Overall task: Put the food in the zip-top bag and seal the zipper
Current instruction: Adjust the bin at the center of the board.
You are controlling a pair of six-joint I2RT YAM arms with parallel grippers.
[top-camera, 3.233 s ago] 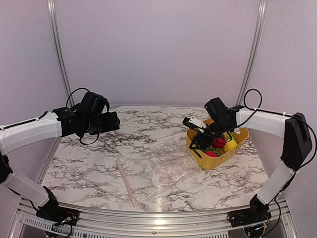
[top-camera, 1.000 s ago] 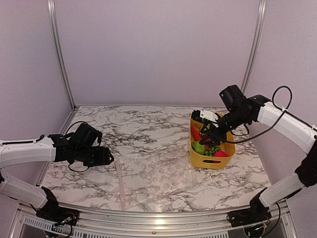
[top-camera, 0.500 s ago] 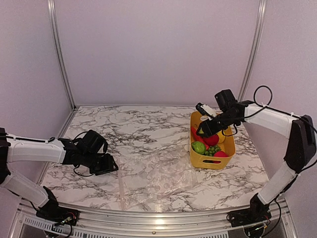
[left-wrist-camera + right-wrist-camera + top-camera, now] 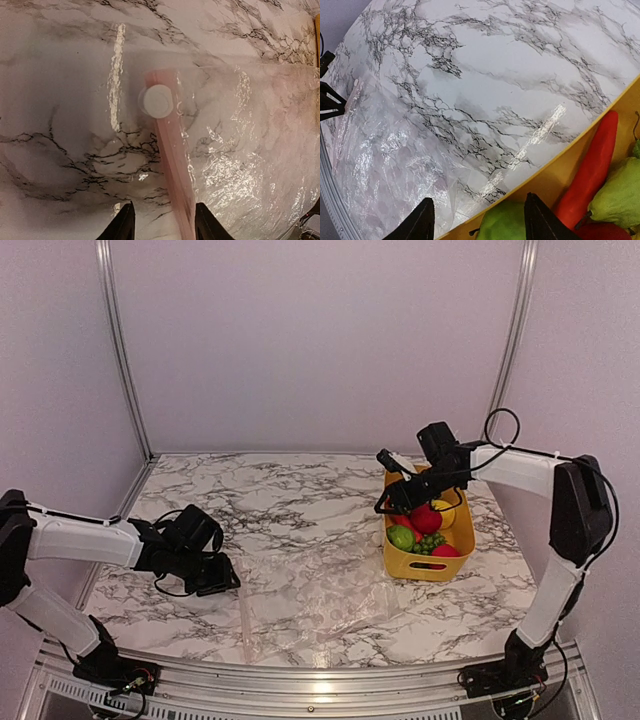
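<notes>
Because the clear zip-top bag (image 4: 320, 590) lies flat on the marble table (image 4: 300, 490), its outline is hard to trace from above. Only the pinkish zipper (image 4: 170, 165) along its left edge reads clearly, with a round white disc (image 4: 157, 101) at the strip's end. The left hand (image 4: 164, 215) sits low over that strip, its fingers apart on either side and gripping nothing. The yellow basket (image 4: 410, 565) holds the food: a red apple (image 4: 427, 519), a green apple (image 4: 401, 536), grapes (image 4: 431, 542) and a red pepper (image 4: 592, 165). Pieces underneath are hidden. The right hand (image 4: 478, 200) hovers open and empty over the basket's left rim, having shifted left from the basket's far end half a second ago.
</notes>
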